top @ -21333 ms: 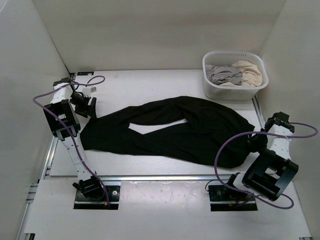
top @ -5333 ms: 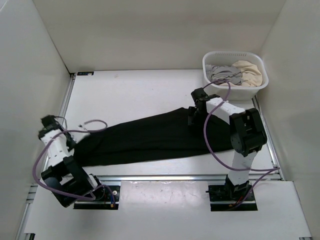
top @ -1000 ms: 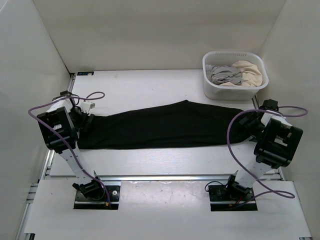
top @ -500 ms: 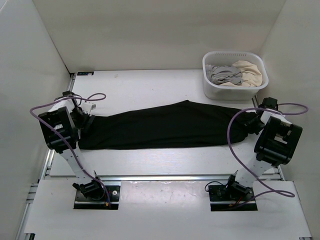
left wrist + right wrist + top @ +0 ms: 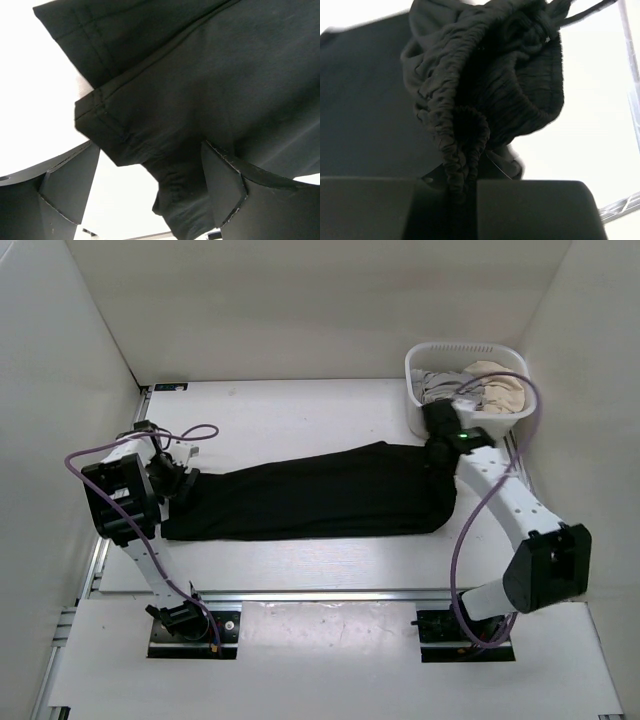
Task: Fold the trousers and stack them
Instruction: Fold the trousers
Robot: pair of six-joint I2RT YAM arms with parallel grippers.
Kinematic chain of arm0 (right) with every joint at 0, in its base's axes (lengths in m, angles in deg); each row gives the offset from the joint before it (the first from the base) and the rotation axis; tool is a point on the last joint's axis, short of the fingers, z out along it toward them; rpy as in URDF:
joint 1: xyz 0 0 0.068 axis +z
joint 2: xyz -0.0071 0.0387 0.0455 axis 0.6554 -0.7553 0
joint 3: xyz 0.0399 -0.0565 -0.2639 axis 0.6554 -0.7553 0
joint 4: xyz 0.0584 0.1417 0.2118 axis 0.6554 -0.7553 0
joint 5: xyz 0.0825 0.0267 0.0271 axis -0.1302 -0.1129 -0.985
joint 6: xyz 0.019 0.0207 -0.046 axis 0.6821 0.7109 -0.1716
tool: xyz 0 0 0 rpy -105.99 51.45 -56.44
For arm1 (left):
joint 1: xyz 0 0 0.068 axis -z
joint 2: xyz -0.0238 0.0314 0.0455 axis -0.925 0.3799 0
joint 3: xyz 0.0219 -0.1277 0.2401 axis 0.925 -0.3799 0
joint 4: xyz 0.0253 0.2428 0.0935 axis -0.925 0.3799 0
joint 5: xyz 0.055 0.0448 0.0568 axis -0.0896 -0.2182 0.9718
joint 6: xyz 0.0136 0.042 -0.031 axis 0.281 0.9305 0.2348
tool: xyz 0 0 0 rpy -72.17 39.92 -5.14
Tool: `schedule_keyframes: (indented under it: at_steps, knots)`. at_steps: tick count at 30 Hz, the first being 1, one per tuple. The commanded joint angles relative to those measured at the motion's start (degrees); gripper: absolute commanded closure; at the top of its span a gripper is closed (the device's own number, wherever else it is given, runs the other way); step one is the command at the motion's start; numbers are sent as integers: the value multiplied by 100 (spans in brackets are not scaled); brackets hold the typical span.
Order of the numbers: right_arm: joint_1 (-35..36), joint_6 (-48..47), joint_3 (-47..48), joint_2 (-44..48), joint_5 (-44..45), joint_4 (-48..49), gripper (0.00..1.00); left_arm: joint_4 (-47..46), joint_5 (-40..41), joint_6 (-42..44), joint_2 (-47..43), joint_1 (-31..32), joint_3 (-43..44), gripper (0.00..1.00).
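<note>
Across the white worktop (image 5: 280, 410), from near the left edge toward the right edge: black trousers (image 5: 310, 490), lying long and flat. In the far right corner, white basket (image 5: 460, 344) with clothes inside. At the waist end, right gripper (image 5: 462, 184), jaws clamped on the bunched waistband. At the hem end, left gripper (image 5: 150, 185), jaws wide apart over the cloth.

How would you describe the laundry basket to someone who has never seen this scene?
Start at the white table and follow the black trousers to their right end. Just beyond, in the far right corner, stands the basket: the only container, white plastic, holding grey and beige clothes.
</note>
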Motion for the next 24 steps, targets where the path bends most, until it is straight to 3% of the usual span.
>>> schedule_keyframes:
  at_steps: [1, 4, 7, 11, 20, 21, 23, 24]
  knots:
    - [1555, 1093, 505, -509, 1024, -878, 100, 27, -477, -129, -300, 189, 40, 7]
    - [2735, 2136, 1541, -1221, 1446, -1300, 100, -165, -372, -129, -300, 417, -215, 9]
    - [3545, 3060, 2794, -2537, 1815, -2056, 100, -298, -249, -251, -300, 488, -339, 9]
    - [4110, 3520, 3668, -3481, 1685, -2093, 100, -351, -196, -252, -247, 488, -286, 9]
    - [4814, 3803, 3829, -4273, 1588, -1619, 100, -351, -134, -366, -1, 488, 136, 7]
    - [4814, 3628, 3829, -4387, 1536, -1470, 94, -351, -134, -366, -1, 488, 206, 7]
    - [4814, 3321, 3969, -4510, 1195, -1189, 70, -351, -73, -366, 60, 488, 206, 7]
    - [4814, 2893, 3969, -4572, 1053, -1005, 63, -351, -72, -366, 60, 488, 267, 7]
